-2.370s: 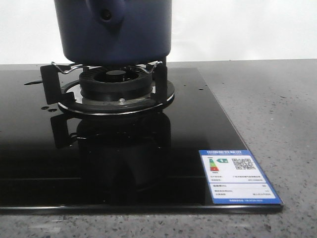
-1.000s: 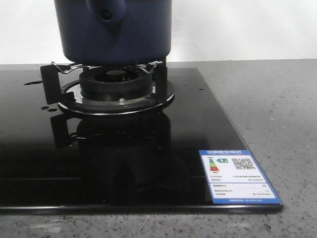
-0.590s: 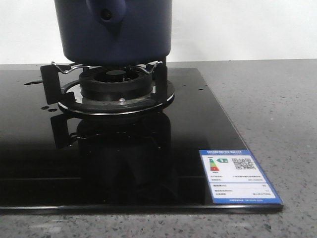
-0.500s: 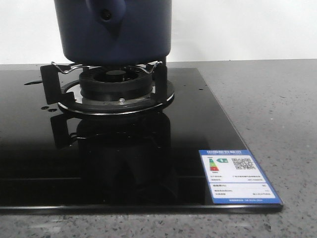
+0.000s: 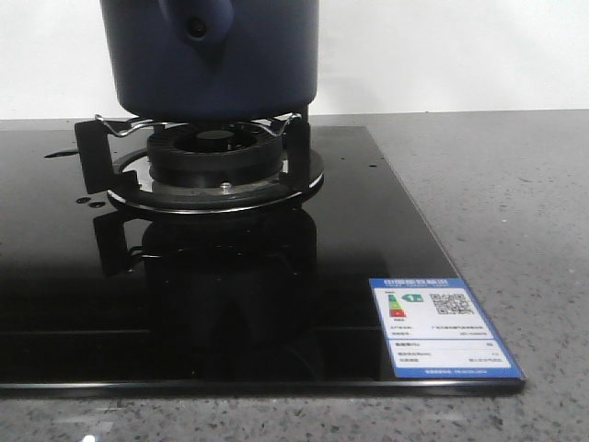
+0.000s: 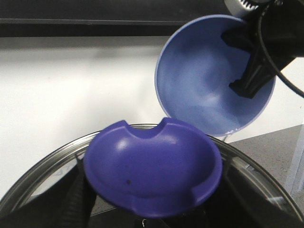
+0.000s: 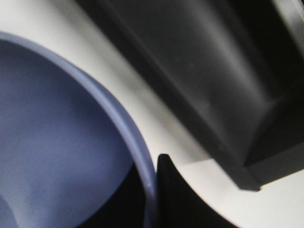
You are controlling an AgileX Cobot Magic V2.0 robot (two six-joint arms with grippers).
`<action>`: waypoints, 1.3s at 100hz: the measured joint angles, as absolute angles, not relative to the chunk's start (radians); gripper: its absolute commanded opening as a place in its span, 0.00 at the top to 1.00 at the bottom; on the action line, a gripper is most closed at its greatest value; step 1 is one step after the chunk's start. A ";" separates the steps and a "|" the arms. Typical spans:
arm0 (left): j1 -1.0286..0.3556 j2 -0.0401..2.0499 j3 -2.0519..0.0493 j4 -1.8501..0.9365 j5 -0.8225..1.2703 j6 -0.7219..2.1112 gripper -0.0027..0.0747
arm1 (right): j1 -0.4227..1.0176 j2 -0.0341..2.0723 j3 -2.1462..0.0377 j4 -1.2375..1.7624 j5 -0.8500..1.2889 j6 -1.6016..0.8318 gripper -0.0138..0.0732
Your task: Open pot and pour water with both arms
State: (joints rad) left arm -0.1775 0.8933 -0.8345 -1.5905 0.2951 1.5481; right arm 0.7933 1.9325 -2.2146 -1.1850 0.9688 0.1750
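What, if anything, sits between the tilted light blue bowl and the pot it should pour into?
In the left wrist view, the lid with its dark blue knob covers the foreground below the light blue bowl, held by the right gripper. Whether the pot beneath is uncovered can't be told.

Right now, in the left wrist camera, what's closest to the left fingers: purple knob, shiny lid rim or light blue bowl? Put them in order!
1. Purple knob, right between the left fingers.
2. Shiny lid rim, ringing the knob.
3. Light blue bowl, farthest, beyond the lid, in the right fingers.
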 measured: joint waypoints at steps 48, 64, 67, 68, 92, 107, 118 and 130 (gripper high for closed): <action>-0.208 0.893 -0.834 -1.581 0.278 1.548 0.68 | 0.824 1.932 -2.217 -1.376 0.904 0.195 0.89; -0.221 0.893 -0.834 -1.578 0.262 1.548 0.68 | 0.851 1.932 -2.217 -1.450 0.878 0.204 0.89; -0.227 0.893 -0.834 -1.577 0.258 1.548 0.68 | 0.854 1.932 -2.217 -1.463 0.873 0.204 0.89; -0.228 0.893 -0.834 -1.577 0.258 1.548 0.68 | 0.856 1.932 -2.217 -1.465 0.871 0.204 0.89; -0.236 0.893 -0.834 -1.573 0.256 1.548 0.68 | 0.858 1.932 -2.217 -1.492 0.864 0.207 0.89; -0.236 0.893 -0.834 -1.573 0.254 1.548 0.68 | 0.858 1.932 -2.196 -1.503 0.884 0.231 0.89; -0.236 0.893 -0.834 -1.573 0.254 1.548 0.68 | 0.858 1.932 -2.139 -1.504 0.906 0.252 0.89; -0.245 0.893 -0.834 -1.573 0.248 1.548 0.68 | 0.858 1.934 -2.068 -1.502 0.921 0.268 0.89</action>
State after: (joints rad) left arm -0.2455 0.8933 -0.8345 -1.5728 0.2479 1.5481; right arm 0.8582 1.9342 -2.0684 -1.5016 0.9206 0.2683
